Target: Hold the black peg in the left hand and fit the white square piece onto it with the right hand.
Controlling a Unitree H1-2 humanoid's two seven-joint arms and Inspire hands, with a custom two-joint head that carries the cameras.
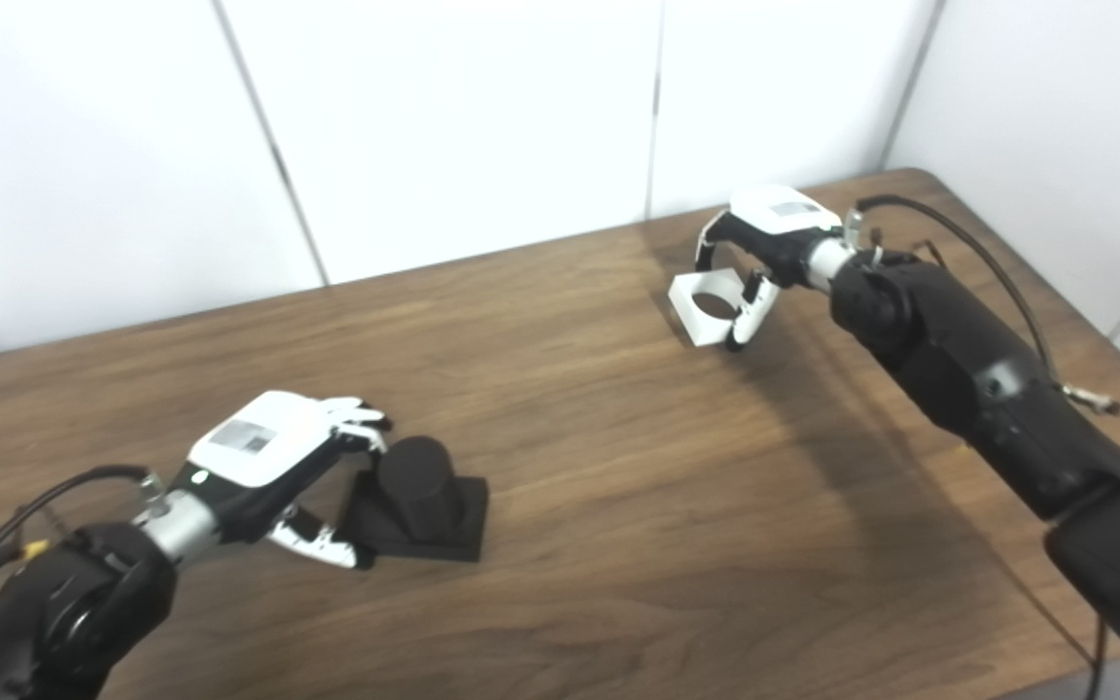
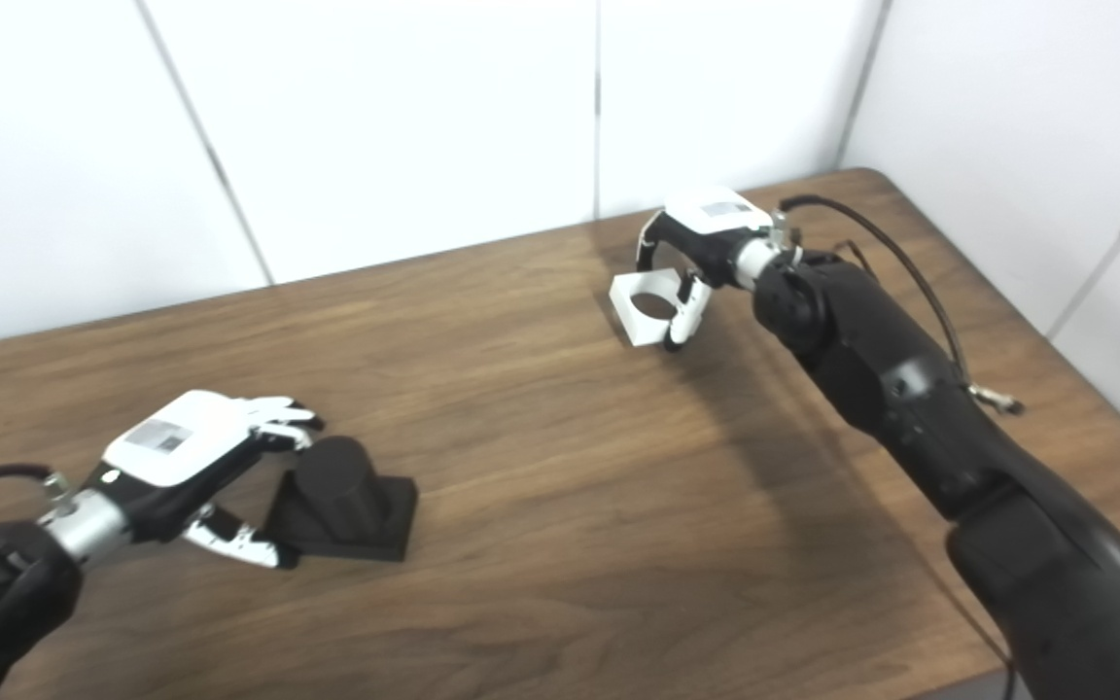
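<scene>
The black peg [image 1: 421, 476], a short cylinder on a square black base, stands on the table [image 1: 570, 467] at the front left. My left hand [image 1: 273, 465] is right beside it on its left, partly closed. Its fingers [image 1: 358, 420] curl down beside the peg and its thumb lies by the base's near corner, without a clear grip. At the back right, the white square piece [image 1: 701, 309] with a round hole sits tilted at the table surface. My right hand [image 1: 764, 248] is closed around it, fingers curled over the far edge and thumb against the near right side.
White wall panels [image 1: 482, 126] stand close behind the table's back edge. The table's right edge runs past my right arm [image 1: 968, 369], which carries loose black cables [image 1: 997, 282]. A wide stretch of bare wood lies between the two hands.
</scene>
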